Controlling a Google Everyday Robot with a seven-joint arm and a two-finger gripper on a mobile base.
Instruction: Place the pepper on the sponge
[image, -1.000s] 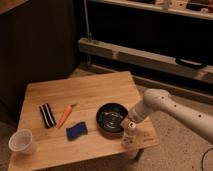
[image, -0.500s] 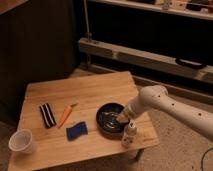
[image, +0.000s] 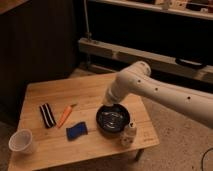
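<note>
Pepper (image: 65, 115) lies toward the counter's (image: 90, 87) left edge, just beside the sponge (image: 76, 131), not on it. Fingers (image: 107, 101), part open and holding nothing, hang by the bowl's (image: 113, 120) rim; part-open fingers could push the pepper away.

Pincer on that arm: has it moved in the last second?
Yes. The pincer has swung left, from near the white bottle to the far left rim of the black bowl, nearer the pepper.

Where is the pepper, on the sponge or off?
Off: the pepper lies on the table, apart from the sponge; the part-open gripper hangs over the black bowl.
</note>
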